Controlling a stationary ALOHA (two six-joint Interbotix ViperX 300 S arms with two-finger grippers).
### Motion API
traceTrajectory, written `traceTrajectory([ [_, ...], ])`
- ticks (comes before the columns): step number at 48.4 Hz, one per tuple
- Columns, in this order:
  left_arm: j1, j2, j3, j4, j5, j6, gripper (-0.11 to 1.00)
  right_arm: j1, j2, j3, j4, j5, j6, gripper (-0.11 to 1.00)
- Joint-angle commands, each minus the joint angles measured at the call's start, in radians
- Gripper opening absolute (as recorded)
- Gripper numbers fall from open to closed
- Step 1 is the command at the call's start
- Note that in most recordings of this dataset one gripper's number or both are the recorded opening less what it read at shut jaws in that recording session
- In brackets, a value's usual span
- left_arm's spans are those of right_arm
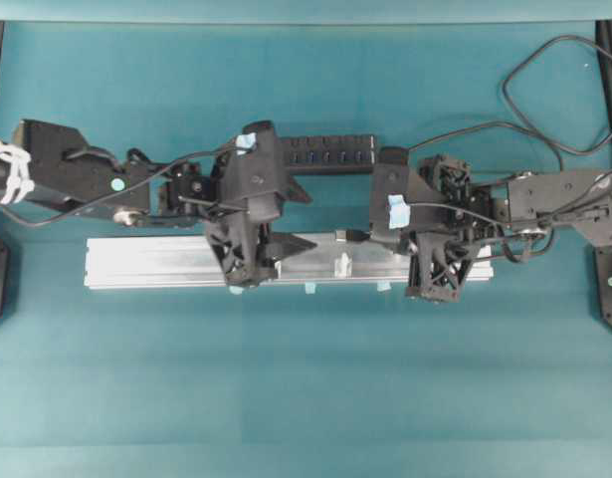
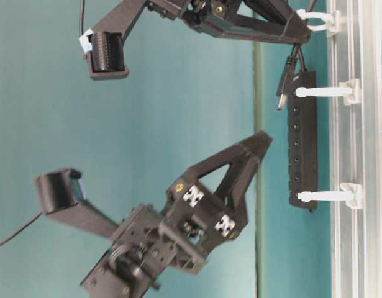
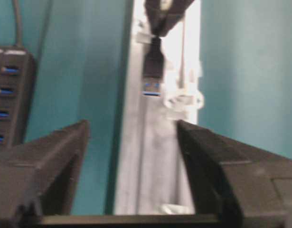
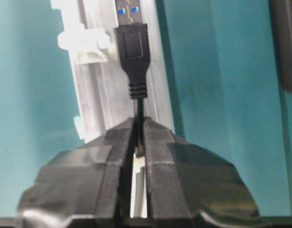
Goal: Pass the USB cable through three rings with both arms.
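My right gripper (image 4: 139,123) is shut on the thin black USB cable just behind its plug (image 4: 134,52). The plug (image 1: 351,236) sticks out leftward over the silver rail (image 1: 156,264), beside the middle ring (image 1: 342,265). In the table-level view the right gripper (image 2: 302,34) sits at one ring (image 2: 318,22), and the plug (image 2: 282,93) hangs beside a second ring (image 2: 324,92). A third ring (image 2: 327,195) stands further along. My left gripper (image 3: 131,137) is open and empty, facing the plug (image 3: 153,71) from the other side.
A black multi-port hub strip (image 1: 330,154) lies behind the rail, parallel to it. Slack cable (image 1: 544,100) loops at the back right. Small blue tape pieces (image 1: 310,289) mark the rail's front edge.
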State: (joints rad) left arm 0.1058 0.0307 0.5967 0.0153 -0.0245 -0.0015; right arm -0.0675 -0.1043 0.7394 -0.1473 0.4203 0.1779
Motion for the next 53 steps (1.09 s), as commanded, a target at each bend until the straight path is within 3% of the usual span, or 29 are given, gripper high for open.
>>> traceTrajectory([
  [1,-0.002,-0.031,0.002,0.002,-0.005,-0.002,0.73,0.003,-0.008,-0.006,-0.002,-0.002,-0.008,-0.09],
  [31,-0.002,-0.069,0.067,0.002,-0.003,-0.005,0.72,0.063,-0.026,0.029,0.0,0.104,-0.006,-0.09],
  [53,-0.002,-0.069,0.067,0.002,-0.003,-0.025,0.71,0.091,-0.04,0.051,0.005,0.101,-0.006,-0.09],
])
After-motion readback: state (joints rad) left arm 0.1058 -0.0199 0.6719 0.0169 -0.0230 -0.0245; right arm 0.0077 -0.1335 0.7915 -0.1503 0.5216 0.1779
